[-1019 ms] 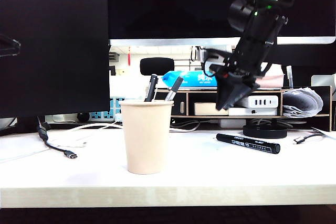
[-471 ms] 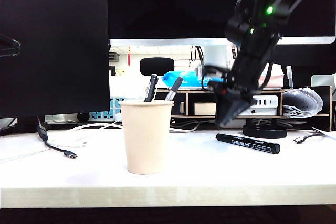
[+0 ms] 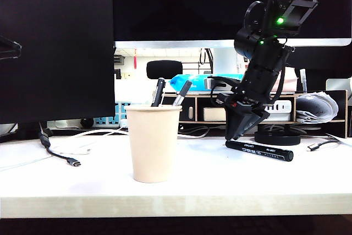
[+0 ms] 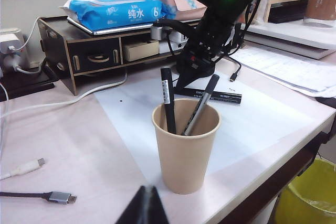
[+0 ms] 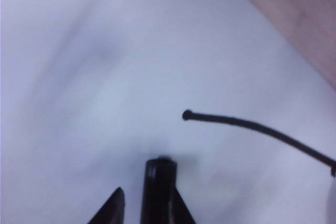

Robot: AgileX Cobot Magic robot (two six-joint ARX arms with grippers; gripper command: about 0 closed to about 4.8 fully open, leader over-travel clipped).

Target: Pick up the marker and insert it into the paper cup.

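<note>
While the marker (image 3: 259, 151) lies flat on the table (image 3: 220, 182), long axis roughly across the ext. view, its left end sits under the right gripper (image 3: 237, 132), well right of the paper cup (image 3: 153, 143). Right wrist cam shows one marker end (image 5: 159, 184) between the two fingertips (image 5: 111, 208), jaws slightly open, not clamping (ext. view can't show that gap). Left wrist cam shows two thin pens (image 4: 167, 99) leaning in the cup (image 4: 186, 148) w/ the marker (image 4: 209, 94) behind; left gripper (image 4: 143, 208) is only a dark tip near the cup, can't tell its opening.
</note>
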